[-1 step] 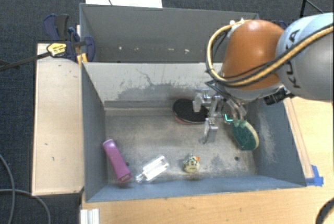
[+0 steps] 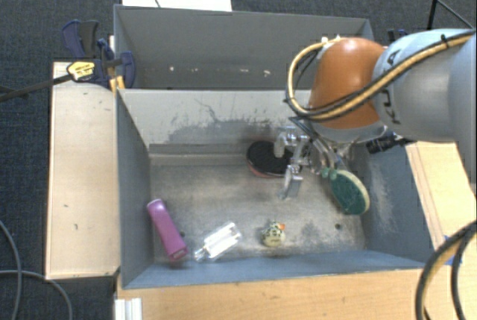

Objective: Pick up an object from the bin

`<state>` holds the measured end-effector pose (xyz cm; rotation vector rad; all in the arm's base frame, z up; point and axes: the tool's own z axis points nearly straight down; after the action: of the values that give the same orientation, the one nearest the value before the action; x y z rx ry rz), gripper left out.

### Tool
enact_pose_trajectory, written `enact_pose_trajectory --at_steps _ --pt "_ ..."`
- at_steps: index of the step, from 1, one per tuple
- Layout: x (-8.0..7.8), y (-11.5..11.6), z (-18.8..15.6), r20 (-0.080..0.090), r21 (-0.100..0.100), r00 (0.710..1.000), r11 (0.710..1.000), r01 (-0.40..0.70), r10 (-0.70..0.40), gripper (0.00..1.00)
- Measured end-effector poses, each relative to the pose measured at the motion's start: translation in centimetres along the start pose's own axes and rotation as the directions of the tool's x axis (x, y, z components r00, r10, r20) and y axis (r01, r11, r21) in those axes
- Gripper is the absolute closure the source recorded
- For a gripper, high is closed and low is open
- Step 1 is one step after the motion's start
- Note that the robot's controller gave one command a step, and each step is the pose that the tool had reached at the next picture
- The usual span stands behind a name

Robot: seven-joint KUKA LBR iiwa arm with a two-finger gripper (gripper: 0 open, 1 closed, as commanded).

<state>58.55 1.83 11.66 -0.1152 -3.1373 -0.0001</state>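
My gripper point(image 2: 307, 175) hangs low over the bin floor right of centre, below the orange cover. Its metal fingers point(image 2: 291, 181) stand apart, open, with nothing seen between them. A black round disc point(image 2: 261, 157) lies just to the left of the fingers, near the back wall. A green oval scrubber point(image 2: 349, 192) lies close on the right, its near end touching or just beside the right finger. A small yellowish lump point(image 2: 273, 234) sits on the floor in front of the gripper.
A purple cylinder point(image 2: 166, 229) lies at the front left of the bin. Beside it, toward the middle, is a clear plastic piece point(image 2: 218, 242). The arm and its cables cover the bin's right back corner.
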Motion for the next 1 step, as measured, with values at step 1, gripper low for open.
enact_pose_trajectory --at_steps 1 --pt "-1.05 -1.6 4.14 0.021 -0.004 0.993 0.993 -0.12 0.12 0.0"
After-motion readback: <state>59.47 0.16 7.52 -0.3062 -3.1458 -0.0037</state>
